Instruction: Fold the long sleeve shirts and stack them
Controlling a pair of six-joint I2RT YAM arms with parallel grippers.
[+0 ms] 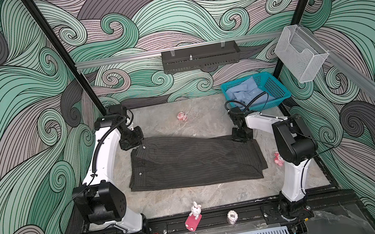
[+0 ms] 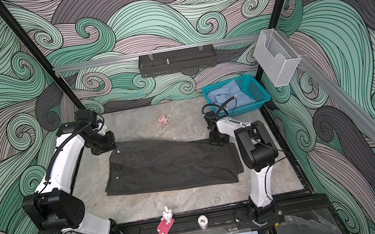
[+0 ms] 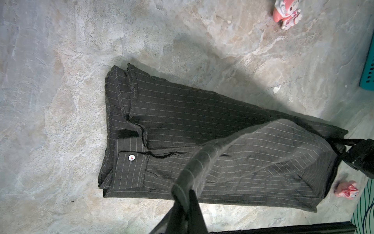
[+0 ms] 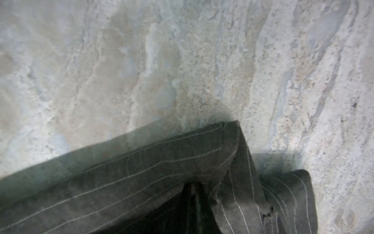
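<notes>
A dark charcoal pinstriped shirt point(image 1: 194, 162) point(image 2: 171, 166) lies partly folded on the middle of the stone-patterned table. Its far edge is raised at both ends. My left gripper point(image 1: 141, 144) point(image 2: 115, 149) is shut on the far left corner; in the left wrist view the gripper point(image 3: 188, 194) pinches a lifted fold of striped cloth point(image 3: 202, 121). At the far right corner my right gripper point(image 1: 243, 138) point(image 2: 220, 141) is shut on the cloth. A light blue shirt point(image 1: 244, 92) point(image 2: 226, 94) lies crumpled in the basket.
A teal mesh basket point(image 1: 277, 92) point(image 2: 258, 93) stands at the back right corner. Small pink toys lie behind the shirt point(image 1: 182, 116) and by the right arm point(image 1: 277, 158). On the front rail stand a bunny figure point(image 1: 195, 210) and a small timer point(image 1: 232, 216).
</notes>
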